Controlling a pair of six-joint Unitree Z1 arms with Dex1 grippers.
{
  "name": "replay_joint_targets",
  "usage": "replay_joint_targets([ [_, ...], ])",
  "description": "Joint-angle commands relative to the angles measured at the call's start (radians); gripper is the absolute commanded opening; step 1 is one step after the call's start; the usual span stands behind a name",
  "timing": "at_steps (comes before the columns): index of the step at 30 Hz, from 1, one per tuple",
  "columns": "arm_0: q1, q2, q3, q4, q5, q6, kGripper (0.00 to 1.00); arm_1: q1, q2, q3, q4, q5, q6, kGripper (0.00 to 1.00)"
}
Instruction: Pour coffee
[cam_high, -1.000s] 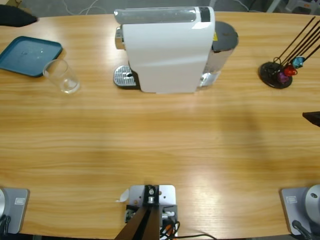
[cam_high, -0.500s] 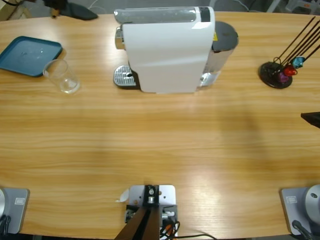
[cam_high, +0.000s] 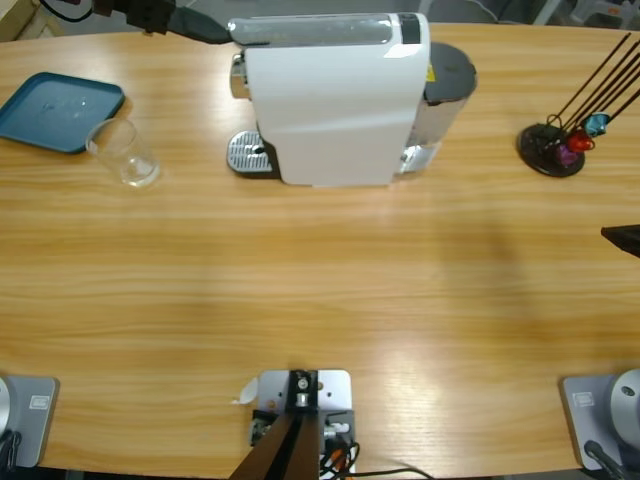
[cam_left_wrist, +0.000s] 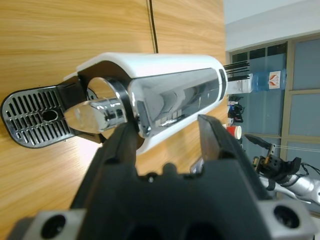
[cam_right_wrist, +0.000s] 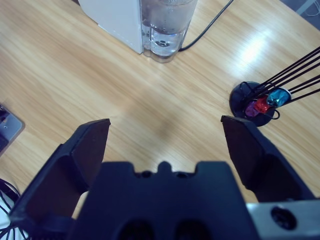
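The white coffee machine (cam_high: 335, 100) stands at the middle of the table's (cam_high: 320, 300) far edge. The left gripper (cam_high: 212, 31) hangs by the machine's top with its jaws apart, holding nothing. It could bump the machine and push it.

The right gripper (cam_right_wrist: 165, 128) is wide apart and holds nothing too.

The glass (cam_high: 125, 153) stands near the far left corner, beside the blue tray (cam_high: 55, 108), not on the grate (cam_high: 245, 155). Coffee made now would spill.

The glass looks clear. I cannot see any coffee in it.
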Motion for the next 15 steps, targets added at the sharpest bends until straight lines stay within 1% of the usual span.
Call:
replay_joint_targets([
  [1,0.009,0.054,0.012,-0.008,-0.014,0.008,0.000,0.002,0.027,0.018,-0.004,0.023,-0.003,1.000],
  [11,0.005,0.030,0.015,-0.008,-0.001,0.013,0.000,0.002,0.027,0.018,-0.004,0.023,-0.004,1.000],
  [15,-0.009,0.020,-0.017,-0.008,-0.007,0.013,0.000,0.002,0.027,0.018,-0.004,0.023,-0.004,1.000],
])
